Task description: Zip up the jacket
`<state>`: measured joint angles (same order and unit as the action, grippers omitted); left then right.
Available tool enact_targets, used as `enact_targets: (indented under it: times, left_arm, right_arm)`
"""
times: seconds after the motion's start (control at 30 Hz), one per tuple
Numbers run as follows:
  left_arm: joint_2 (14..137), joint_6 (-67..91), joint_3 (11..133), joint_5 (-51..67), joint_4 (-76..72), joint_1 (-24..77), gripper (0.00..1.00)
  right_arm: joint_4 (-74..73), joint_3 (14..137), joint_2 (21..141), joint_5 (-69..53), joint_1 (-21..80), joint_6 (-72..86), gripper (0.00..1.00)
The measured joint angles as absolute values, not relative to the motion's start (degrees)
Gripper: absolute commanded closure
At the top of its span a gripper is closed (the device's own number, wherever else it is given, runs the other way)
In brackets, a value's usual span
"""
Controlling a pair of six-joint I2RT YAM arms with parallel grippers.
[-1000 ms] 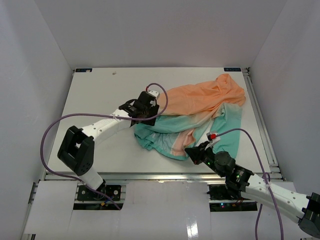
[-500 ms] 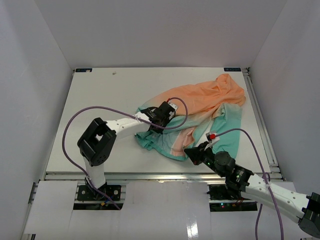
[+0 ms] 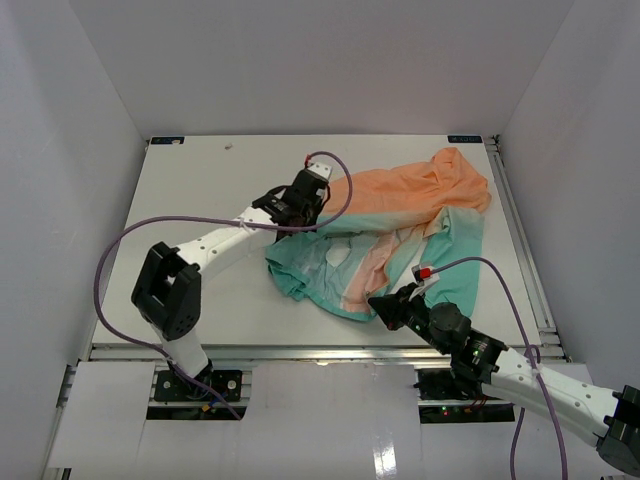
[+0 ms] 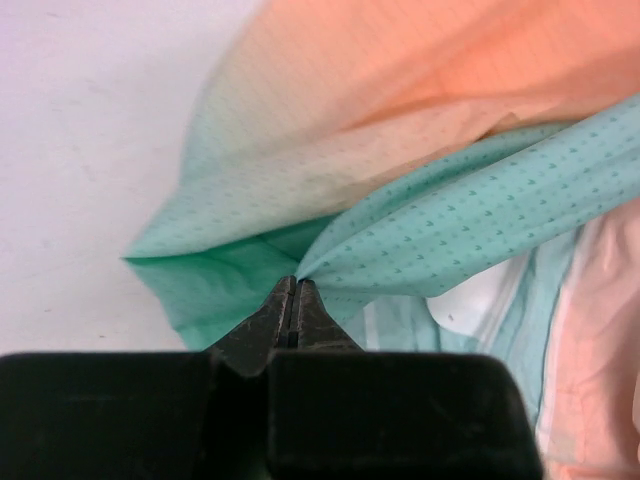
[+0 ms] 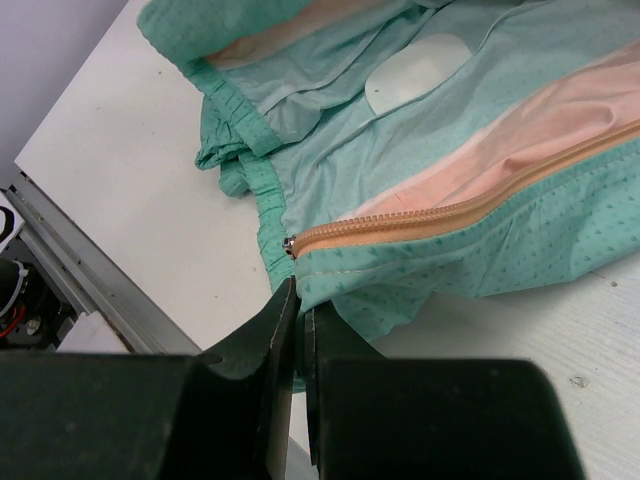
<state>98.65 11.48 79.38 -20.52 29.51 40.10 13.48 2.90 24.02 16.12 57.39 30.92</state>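
Currently, the left pincer (image 4: 295, 290) is clamped shut on a teal fold of the jacket (image 3: 400, 200). The right pincer (image 5: 300, 300) is closed on the teal hem just below the end of the zipper (image 5: 450, 212). The jacket is spread, crumpled, across the centre-right of the desk (image 3: 200, 180).

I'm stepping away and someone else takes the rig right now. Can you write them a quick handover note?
Left gripper: shut on a teal fold of the jacket, at its far-left edge.
Right gripper: shut on the teal hem beside the lower end of the zipper.
Jacket: crumpled on the right half of the table, open, lining and white label showing.
Done: both grips set.
Left to do: line up the front edges, join and run the zipper; nothing looks zipped.
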Motion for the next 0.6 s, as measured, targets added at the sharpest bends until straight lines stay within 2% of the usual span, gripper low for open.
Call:
enact_targets:
  times: [0.33, 0.6]
  left_arm:
    - [96.69, 15.24, 81.47, -26.29, 28.29, 29.09, 1.0]
    - [98.04, 16.07, 78.98, -26.36, 28.4, 28.28, 0.99]
  right_arm:
    - [13.47, 2.9, 23.92, 16.14, 57.39, 31.05, 0.92]
    - [13.47, 2.9, 23.92, 16.14, 57.39, 31.07, 0.92]
